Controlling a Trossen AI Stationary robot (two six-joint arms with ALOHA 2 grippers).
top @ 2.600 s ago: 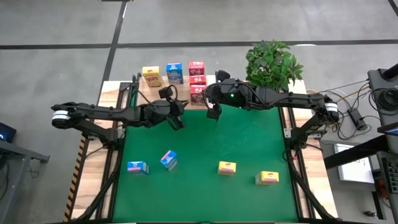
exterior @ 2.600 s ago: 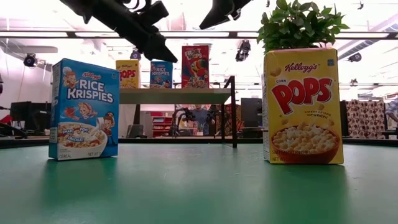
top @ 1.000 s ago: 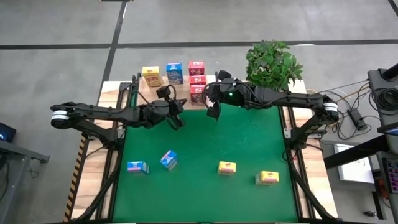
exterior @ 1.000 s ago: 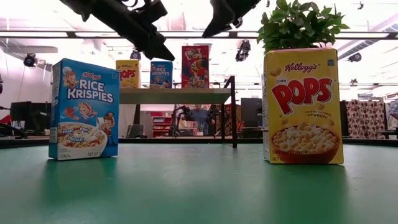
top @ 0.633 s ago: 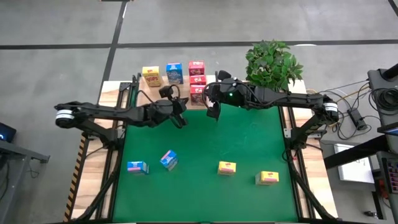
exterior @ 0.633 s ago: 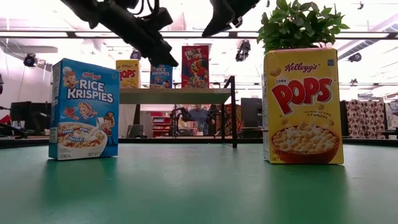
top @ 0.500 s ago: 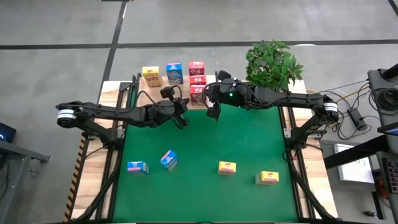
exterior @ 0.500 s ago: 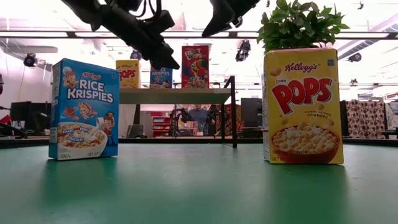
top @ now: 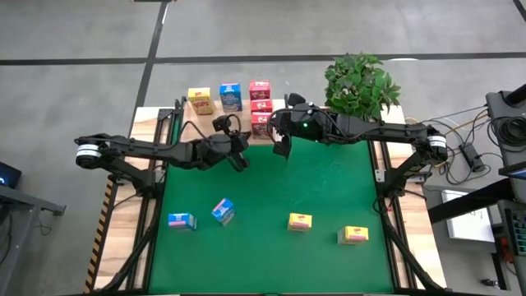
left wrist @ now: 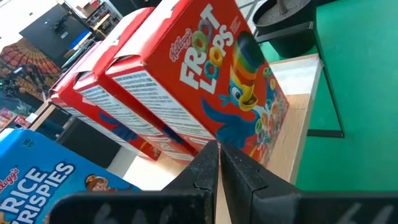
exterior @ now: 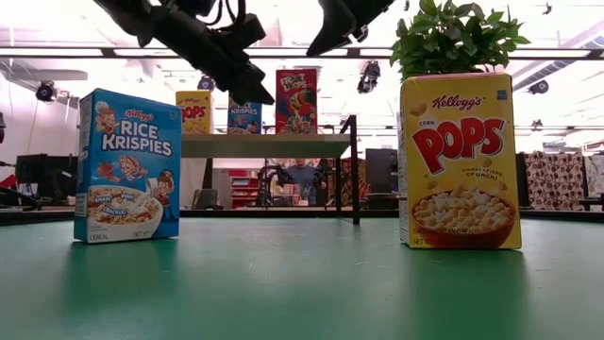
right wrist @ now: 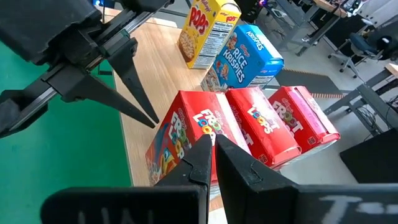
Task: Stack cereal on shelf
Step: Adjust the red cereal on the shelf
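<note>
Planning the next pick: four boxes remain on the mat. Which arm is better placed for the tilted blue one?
Left. The tilted blue box lies on the mat's left half, nearer the left claw than the right claw.

This is a robotics lab or workshop set in a large industrial hall. A grey concrete floor (top: 246, 33) with painted lines surrounds the wooden-rimmed surface (top: 148, 115) carrying a green mat (top: 271, 205). Loose cables (top: 468, 148) trail beside it. Beyond the mat, the level view shows long ceiling light strips (exterior: 94, 52), dark office chairs (right wrist: 364, 46) and cluttered workbenches (exterior: 28, 175).
</note>
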